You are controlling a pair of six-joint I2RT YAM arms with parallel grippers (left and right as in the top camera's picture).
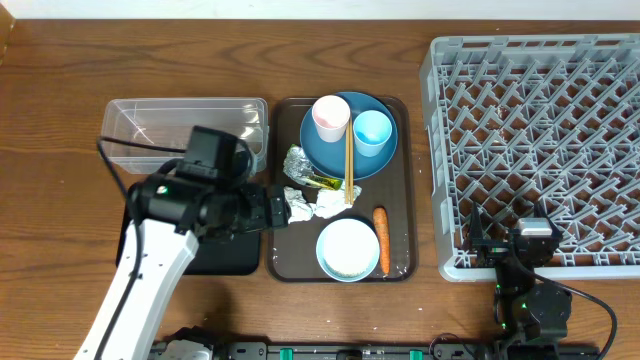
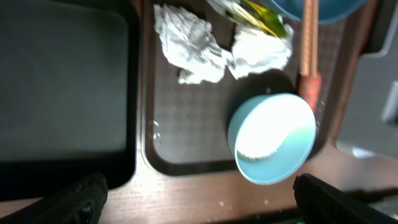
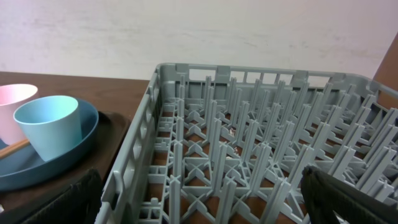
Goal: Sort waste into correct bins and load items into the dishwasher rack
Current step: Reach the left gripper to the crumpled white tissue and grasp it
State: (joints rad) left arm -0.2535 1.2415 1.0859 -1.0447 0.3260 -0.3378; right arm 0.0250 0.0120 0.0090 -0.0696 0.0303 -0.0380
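Observation:
On the brown serving tray (image 1: pixel 405 190) lie two crumpled white tissues (image 1: pixel 315 205) (image 2: pixel 189 43), silver foil (image 1: pixel 297 162), a yellow-green wrapper (image 1: pixel 325 182) (image 2: pixel 258 15) and an orange carrot (image 1: pixel 381 240). A dark-blue plate (image 1: pixel 340 155) carries a pink cup (image 1: pixel 330 118), a light-blue cup (image 1: pixel 372 132) and chopsticks (image 1: pixel 348 165). A pale-blue bowl (image 1: pixel 348 248) (image 2: pixel 273 137) sits at the tray's front. My left gripper (image 1: pixel 283 210) (image 2: pixel 202 205) hangs open over the tray's left edge beside the tissues, holding nothing. My right gripper (image 1: pixel 510 228) (image 3: pixel 202 199) is open and empty at the grey rack's (image 1: pixel 540 120) (image 3: pixel 249 143) front edge.
The clear tub (image 1: pixel 185 125) stands left of the brown tray. The black tray (image 1: pixel 225 258) (image 2: pixel 62 81) lies in front of it, mostly under my left arm. A few white grains (image 2: pixel 267 202) dot the wood near the bowl.

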